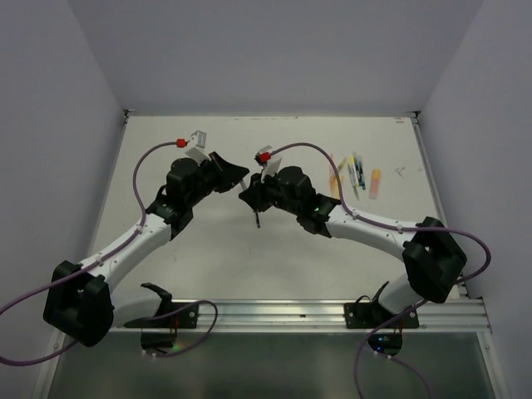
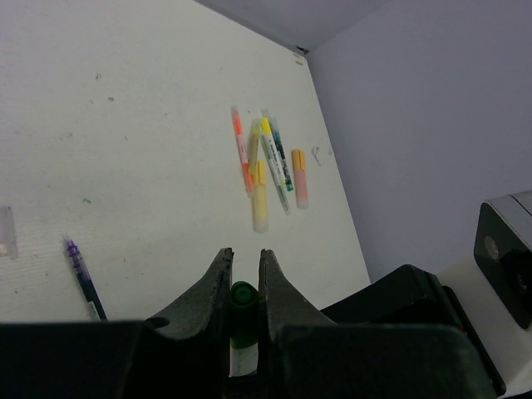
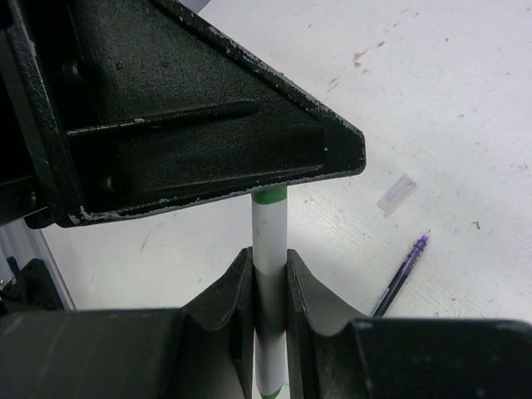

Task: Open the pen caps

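**One pen held between both grippers**

Above the table (image 1: 208, 266), the left gripper (image 2: 243, 259) is closed on the green pen cap (image 2: 243, 299), which sits deep between its jaws. The right gripper (image 3: 268, 259) clamps the white pen barrel (image 3: 269, 224) between its jaws. The other pens (image 2: 266, 166) lie grouped, well apart.

Two black two-finger grippers, the left gripper (image 2: 245, 259) and the right gripper (image 3: 269, 258). One white plastic pen with a green end (image 3: 269, 220) between them. One thin purple pen (image 2: 81, 274) lying alone. One clear plastic cap (image 3: 396, 194) lying loose. One cluster of coloured highlighters and pens (image 2: 259, 204), at least five, overlapping.
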Robot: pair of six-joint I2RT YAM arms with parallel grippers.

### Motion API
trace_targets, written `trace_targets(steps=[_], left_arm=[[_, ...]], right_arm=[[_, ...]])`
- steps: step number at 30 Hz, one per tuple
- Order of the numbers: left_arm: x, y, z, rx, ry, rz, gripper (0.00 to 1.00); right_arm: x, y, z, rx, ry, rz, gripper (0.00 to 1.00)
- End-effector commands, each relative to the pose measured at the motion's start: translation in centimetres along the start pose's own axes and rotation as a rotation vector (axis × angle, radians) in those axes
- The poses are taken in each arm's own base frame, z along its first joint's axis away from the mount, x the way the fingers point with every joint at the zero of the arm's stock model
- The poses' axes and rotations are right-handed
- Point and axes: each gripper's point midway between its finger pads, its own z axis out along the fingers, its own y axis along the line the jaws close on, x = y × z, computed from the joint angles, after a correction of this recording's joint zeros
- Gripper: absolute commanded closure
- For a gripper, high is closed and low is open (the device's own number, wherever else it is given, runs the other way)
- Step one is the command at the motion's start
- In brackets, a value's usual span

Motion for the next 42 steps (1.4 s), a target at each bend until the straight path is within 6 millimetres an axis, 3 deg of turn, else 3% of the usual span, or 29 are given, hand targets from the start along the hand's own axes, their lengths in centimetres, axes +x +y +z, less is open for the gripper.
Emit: trace_targets(steps=[1, 9, 15, 20, 25, 32, 34, 36, 42], left_arm=[[-10.5, -3.2, -1.5, 0.082, -0.440, -0.038, 1.00], [-11.5, -3.4, -2.4, 0.075, -0.488, -0.038, 1.00], [-13.1, -4.2, -3.1, 0.091, -0.557, -0.037, 1.00], [-14.8, -5.0, -4.0, 0.096, -0.623, -0.026, 1.00], [-15.1, -5.8, -4.2, 0.126, -0.630, -0.022, 1.00], [-15.1, -5.0, -4.0, 0.084, -0.628, 0.014, 1.00], [-14.6, -4.8, -3.4, 0.063, -0.588, 0.039, 1.00], [-12.7, -4.5, -2.3, 0.068, -0.492, 0.075, 1.00], [-4.5, -0.3, 1.0, 0.003, -0.129, 0.123, 1.00]], right_arm=[[7.7, -0.2, -2.2, -0.010, 0.248, 0.012, 1.00], [7.7, 0.0, -2.7, -0.021, 0.249, 0.008, 1.00], [9.9, -0.8, -3.4, 0.000, 0.301, -0.003, 1.00], [10.4, -1.3, -3.7, 0.019, 0.306, 0.004, 1.00], [11.1, -1.4, -4.5, 0.021, 0.300, 0.024, 1.00], [12.3, -1.8, -4.8, 0.038, 0.316, 0.054, 1.00], [12.0, -2.1, -5.0, 0.060, 0.308, 0.061, 1.00], [10.7, -2.5, -5.3, 0.105, 0.276, 0.065, 1.00], [9.2, -5.4, -7.3, 0.297, 0.237, 0.098, 1.00]])
